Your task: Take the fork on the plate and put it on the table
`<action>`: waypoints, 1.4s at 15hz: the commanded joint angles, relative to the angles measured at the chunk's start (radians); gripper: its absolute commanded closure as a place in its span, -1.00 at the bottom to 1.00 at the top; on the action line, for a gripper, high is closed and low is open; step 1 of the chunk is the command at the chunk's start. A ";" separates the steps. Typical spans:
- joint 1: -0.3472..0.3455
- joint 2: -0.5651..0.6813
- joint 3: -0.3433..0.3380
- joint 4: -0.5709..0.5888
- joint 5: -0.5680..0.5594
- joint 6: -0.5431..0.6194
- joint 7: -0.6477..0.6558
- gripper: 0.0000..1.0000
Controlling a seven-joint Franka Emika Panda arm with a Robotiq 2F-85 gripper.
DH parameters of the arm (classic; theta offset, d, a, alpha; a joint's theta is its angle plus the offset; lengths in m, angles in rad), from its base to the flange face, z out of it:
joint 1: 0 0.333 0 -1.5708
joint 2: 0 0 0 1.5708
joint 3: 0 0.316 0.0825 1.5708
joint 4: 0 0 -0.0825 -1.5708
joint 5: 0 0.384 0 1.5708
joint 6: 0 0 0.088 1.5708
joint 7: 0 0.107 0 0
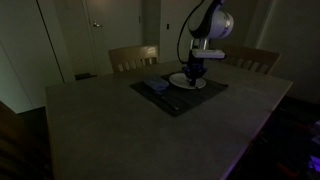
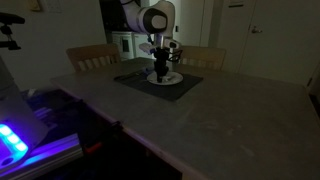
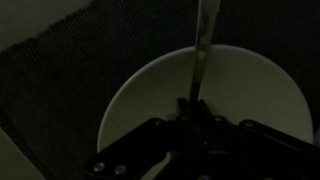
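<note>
In the wrist view the white plate (image 3: 140,95) lies on the dark placemat (image 3: 60,80). The fork (image 3: 203,45) runs as a thin streak from the top edge down over the plate into my gripper (image 3: 190,108). The fingers are closed together around the fork's lower end. In both exterior views the gripper (image 1: 192,72) (image 2: 161,68) stands straight down over the plate (image 1: 187,82) (image 2: 166,77), near the far side of the pale table (image 1: 130,130) (image 2: 220,120). The fork is too thin to make out in those views.
A bluish folded napkin (image 1: 155,87) lies on the placemat (image 1: 200,95) beside the plate. Wooden chairs (image 1: 133,57) (image 1: 250,60) stand at the far edge of the table. The room is dim. A device glowing blue (image 2: 15,140) sits at the near left.
</note>
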 commanded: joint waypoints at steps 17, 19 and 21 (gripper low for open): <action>-0.019 -0.143 0.103 -0.080 0.027 -0.106 -0.228 0.95; -0.010 -0.173 0.111 -0.097 0.020 -0.127 -0.252 0.95; 0.002 -0.189 0.118 -0.102 0.004 -0.156 -0.273 0.95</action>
